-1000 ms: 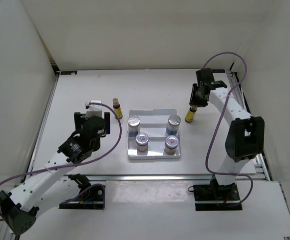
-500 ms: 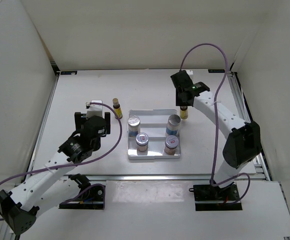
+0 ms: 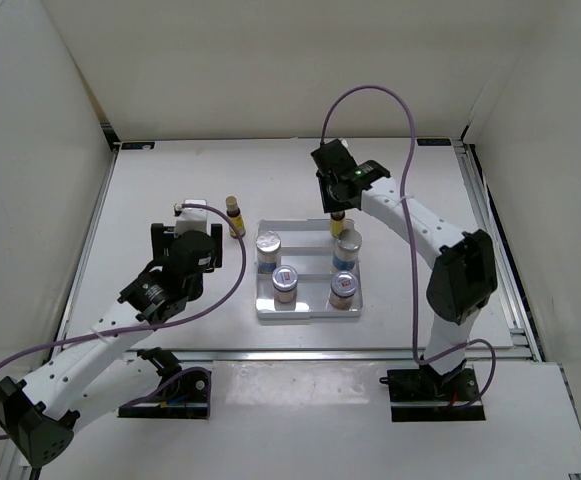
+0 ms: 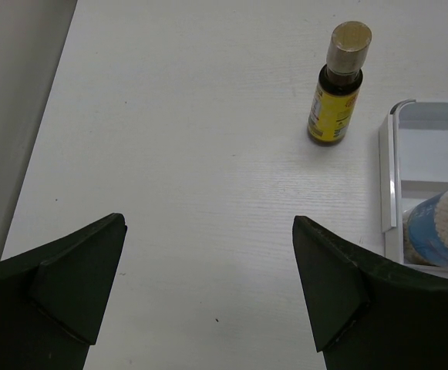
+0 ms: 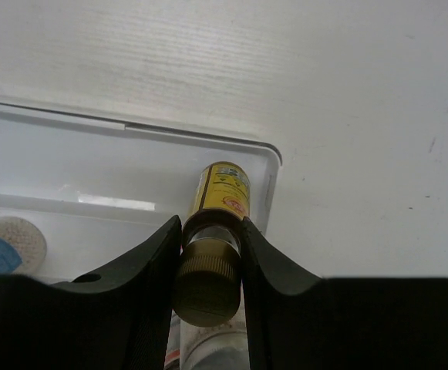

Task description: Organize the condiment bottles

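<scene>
White table [image 3: 170, 190], white walls on 3 sides, tray [image 3: 306, 316] about mid-table.

Status, judged from how things lie: 4 of 6 in the tray.
- back row: left silver-lidded jar [image 3: 269, 243], right silver-lidded jar [image 3: 348, 243]
- front row: left red-marked jar [image 3: 285, 280], right red-marked jar [image 3: 342, 285]
- all upright, 2x2, spaced apart

No. 5 in hand: R gripper [image 5: 208, 235] is clamped on the held yellow bottle [image 5: 222, 191], fingers pinching neck just under the tan cap. Bottle hangs roughly vertical over the tray's back right corner, base just inside the rim per wrist cam. In top view it sits right behind the right silver-lidded jar, v. close. Can't tell if base is touching tray floor yet, or if it's brushing that jar.

No. 6 not started: loose yellow bottle [image 4: 338, 85] stands upright on the table just outside the tray's back left corner, near it but not touching. L gripper [image 4: 208, 223] has fingers wide apart, nothing between them, aimed at bare table w/ that bottle ahead and a bit to its right, well apart from it.

Left to do, imo: set no. 5 down and release, then L arm picks no. 6 and puts it in the back row. Risk is the tight gap at the right silver-lidded jar, so a knock is possible on lowering.
</scene>
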### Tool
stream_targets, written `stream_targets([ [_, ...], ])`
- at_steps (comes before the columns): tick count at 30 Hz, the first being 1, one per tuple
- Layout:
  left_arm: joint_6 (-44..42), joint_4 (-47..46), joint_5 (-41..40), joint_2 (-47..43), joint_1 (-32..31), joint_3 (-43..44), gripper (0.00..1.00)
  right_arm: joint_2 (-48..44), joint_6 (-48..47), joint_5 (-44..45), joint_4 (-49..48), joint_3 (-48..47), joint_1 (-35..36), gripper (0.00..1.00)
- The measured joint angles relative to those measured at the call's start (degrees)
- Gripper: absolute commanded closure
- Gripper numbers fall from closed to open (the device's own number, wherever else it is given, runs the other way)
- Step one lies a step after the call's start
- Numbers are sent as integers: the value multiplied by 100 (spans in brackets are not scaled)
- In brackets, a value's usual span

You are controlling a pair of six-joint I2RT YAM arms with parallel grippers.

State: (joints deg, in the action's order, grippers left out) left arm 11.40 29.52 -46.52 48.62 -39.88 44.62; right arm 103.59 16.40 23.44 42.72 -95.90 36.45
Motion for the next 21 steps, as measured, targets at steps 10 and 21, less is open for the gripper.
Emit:
stream_targets([
  [10,0,0,-2,11,0,0,0,553,-146,-262,-144,-26,0,80],
  [21,0,0,-2,9,0,0,0,302,-46,-225,-326,417,-4,10],
])
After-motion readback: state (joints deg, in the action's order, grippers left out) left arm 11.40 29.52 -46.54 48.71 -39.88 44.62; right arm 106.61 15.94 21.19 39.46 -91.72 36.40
